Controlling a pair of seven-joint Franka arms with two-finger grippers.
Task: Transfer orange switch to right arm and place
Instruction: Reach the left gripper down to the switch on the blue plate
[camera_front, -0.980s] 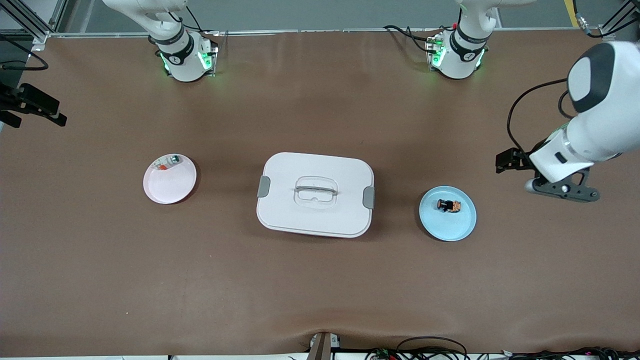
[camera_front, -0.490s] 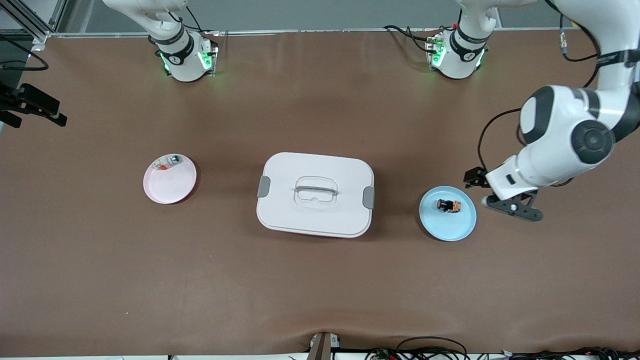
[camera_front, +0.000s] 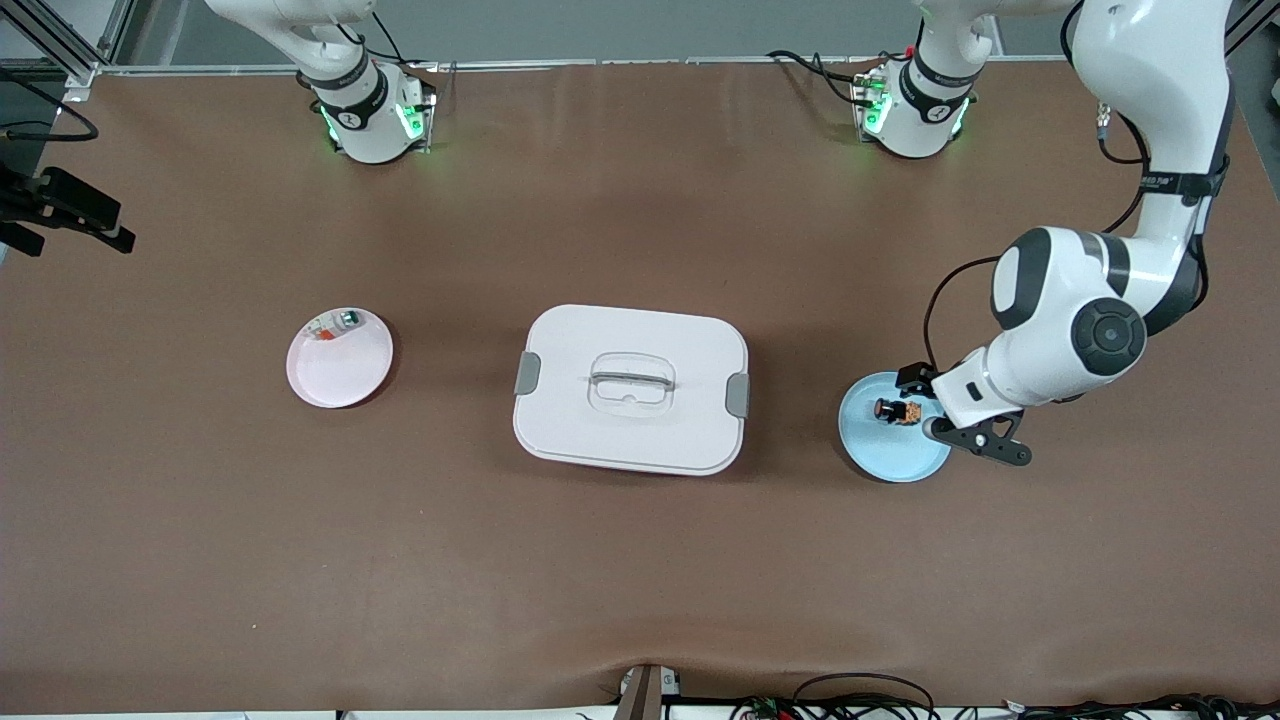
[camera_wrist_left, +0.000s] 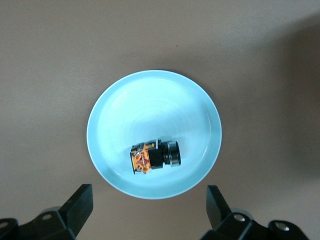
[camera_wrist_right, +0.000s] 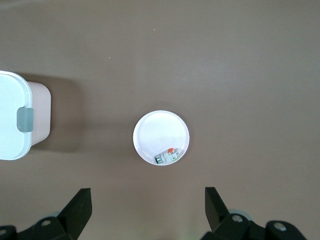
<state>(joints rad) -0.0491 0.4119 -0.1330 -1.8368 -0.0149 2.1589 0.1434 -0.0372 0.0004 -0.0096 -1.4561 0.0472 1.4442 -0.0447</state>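
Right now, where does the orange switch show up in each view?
Front view: the orange switch lies on the blue plate toward the left arm's end of the table, beside the left gripper.
Left wrist view: on the same plate, lying on its side.
Right wrist view: not in it.
Shared landmark: the blue plate.
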